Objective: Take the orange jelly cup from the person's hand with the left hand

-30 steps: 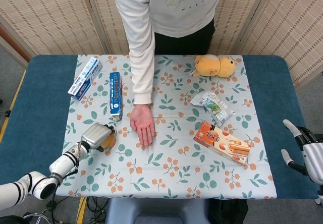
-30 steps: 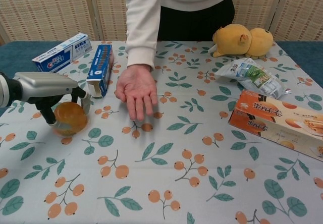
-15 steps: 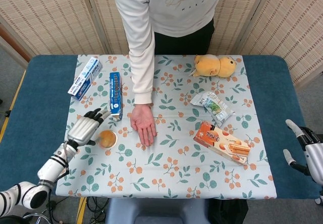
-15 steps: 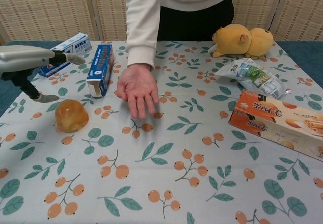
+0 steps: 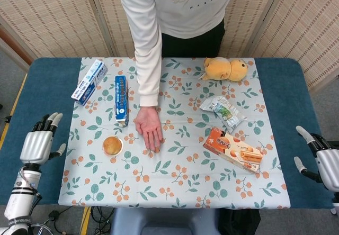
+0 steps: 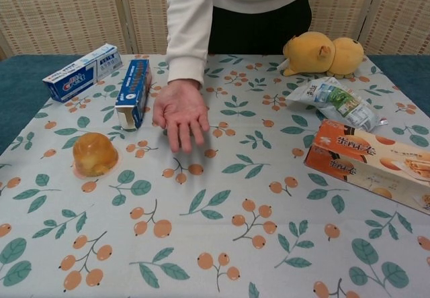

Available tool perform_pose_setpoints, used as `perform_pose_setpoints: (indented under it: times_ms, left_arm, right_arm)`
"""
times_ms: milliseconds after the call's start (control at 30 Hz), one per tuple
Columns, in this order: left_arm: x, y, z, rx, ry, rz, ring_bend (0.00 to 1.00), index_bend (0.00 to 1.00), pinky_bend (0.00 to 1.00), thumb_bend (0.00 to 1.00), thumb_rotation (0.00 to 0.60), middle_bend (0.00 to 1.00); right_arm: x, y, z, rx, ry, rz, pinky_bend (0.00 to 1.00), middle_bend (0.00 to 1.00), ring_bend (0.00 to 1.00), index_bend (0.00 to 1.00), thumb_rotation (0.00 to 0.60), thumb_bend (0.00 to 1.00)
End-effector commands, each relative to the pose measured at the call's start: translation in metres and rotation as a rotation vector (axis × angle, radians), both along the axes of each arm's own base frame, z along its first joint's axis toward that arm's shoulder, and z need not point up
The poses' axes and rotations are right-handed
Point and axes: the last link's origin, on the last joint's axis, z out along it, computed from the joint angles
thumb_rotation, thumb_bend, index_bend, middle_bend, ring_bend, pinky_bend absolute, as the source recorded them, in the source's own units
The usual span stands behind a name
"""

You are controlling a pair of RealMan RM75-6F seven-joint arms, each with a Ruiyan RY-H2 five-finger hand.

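Head view: orange jelly cup sits translucent, dome-up near the bench's left edge; my left robot hand is spread, empty; my right robot hand likewise.

A floral tablecloth covered the blue table. Far left sat a toothpaste box, with a blue box just beside it. On the other side were a yellow plush toy, a snack packet (crinkly, greenish print) and an orange biscuit box nearer the front.
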Motion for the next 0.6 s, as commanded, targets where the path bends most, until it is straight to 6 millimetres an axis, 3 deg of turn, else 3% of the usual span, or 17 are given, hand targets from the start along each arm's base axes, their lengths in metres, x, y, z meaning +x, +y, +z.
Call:
perform_pose_setpoints:
  times_ms: [33, 300, 600]
  left_arm:
    - [-0.006, -0.024, 0.010, 0.049, 0.027, 0.039, 0.00, 0.00, 0.15, 0.31, 0.600, 0.00]
    - [0.000, -0.057, 0.012, 0.093, 0.031, 0.017, 0.00, 0.00, 0.15, 0.31, 0.600, 0.00]
    - [0.014, -0.071, 0.007, 0.100, 0.025, -0.055, 0.00, 0.00, 0.15, 0.31, 0.600, 0.00]
  right_arm:
    - [0.000, -0.001, -0.003, 0.009, -0.003, 0.003, 0.41, 0.23, 0.19, 0.10, 0.600, 0.38]
    - [0.002, 0.002, -0.007, 0.019, -0.008, 0.013, 0.41, 0.23, 0.19, 0.10, 0.600, 0.38]
    - [0.000, 0.006, -0.006, 0.010, -0.012, 0.006, 0.41, 0.23, 0.19, 0.10, 0.600, 0.38]
